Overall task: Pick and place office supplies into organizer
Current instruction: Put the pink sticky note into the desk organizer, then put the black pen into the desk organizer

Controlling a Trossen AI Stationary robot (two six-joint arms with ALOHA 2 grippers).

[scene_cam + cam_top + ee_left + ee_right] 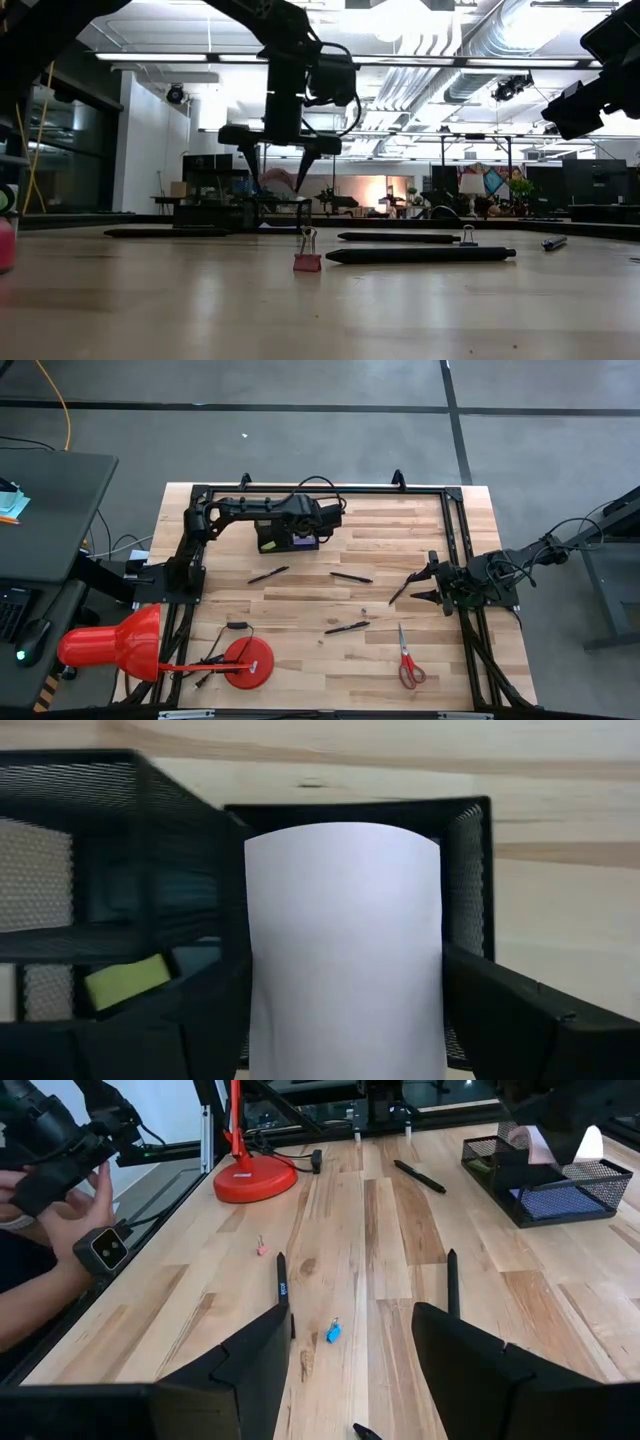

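Note:
My left gripper (345,1020) hangs over the black mesh organizer (268,544) at the table's far side, shut on a pale pink sticky-note pad (345,940). In the organizer lie a purple pad (555,1200) and a yellow piece (125,982). My right gripper (350,1340) is open and holds nothing, well above the table's right part with a pen (402,590) beside it. Red-handled scissors (408,660) lie flat near the front edge. Other pens (268,574), (351,577), (347,627) lie mid-table. My left gripper pinches the sticky-note pad between its two fingers by two opposite side edges (432,980). The fingers come from above, pointing down. The pad is bowed and sits over one compartment of the organizer (465,870); whether it touches the organizer, I cannot tell.
A red desk lamp stands on its round base (248,660) at the front left. Small binder clips lie on the wood, one pink (307,262) and one blue (333,1332). A person's hands (60,1190) show beyond the table's edge. Bare wood lies between the pens.

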